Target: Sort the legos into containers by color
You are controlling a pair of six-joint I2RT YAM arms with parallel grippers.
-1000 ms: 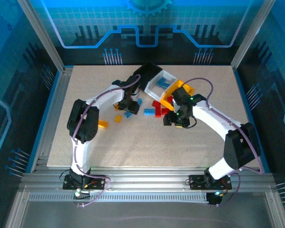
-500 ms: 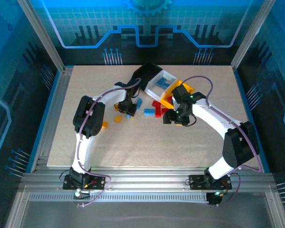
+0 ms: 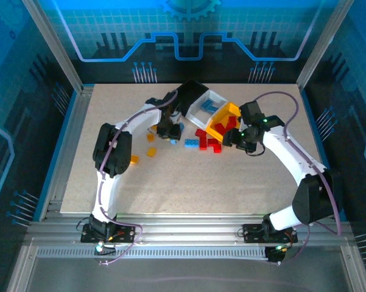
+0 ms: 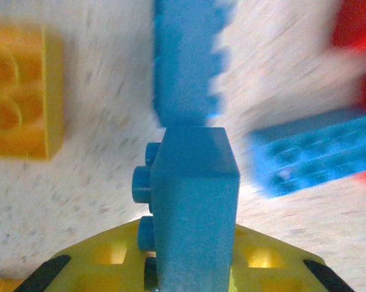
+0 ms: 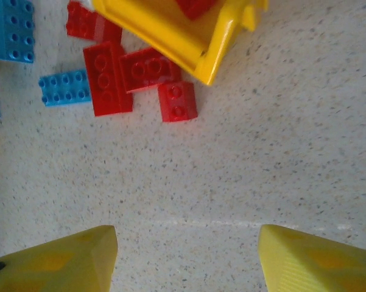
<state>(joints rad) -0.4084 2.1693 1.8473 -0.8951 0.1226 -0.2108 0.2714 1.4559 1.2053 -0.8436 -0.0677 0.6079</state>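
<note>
Tabletop (image 3: pixel 189 182) is carrying everything, with the three containers sitting bunched at its far middle: the black bin (image 3: pixel 190 93) furthest left, the white bin (image 3: pixel 214 97) touching it, and the yellow bin (image 3: pixel 229 109) to the right. Blue bricks are lying in the white bin and red ones in the yellow, so each colour is apparently getting its own home. The left end effector (image 3: pixel 168 131) is hovering just near of the black bin. It is clamping tight on a blue brick (image 4: pixel 195 201) and holding it on end, seemingly lifted off the surface and probably meant for the white bin close by. The right end effector (image 5: pixel 186 240) is hanging half-wide and gripping nothing. It is sitting right of the red bricks (image 5: pixel 112 79) that are lying just beside the yellow bin, likely lining up for one of them. Loose orange bricks (image 3: pixel 151 151) are waiting further left and nearer.
</note>
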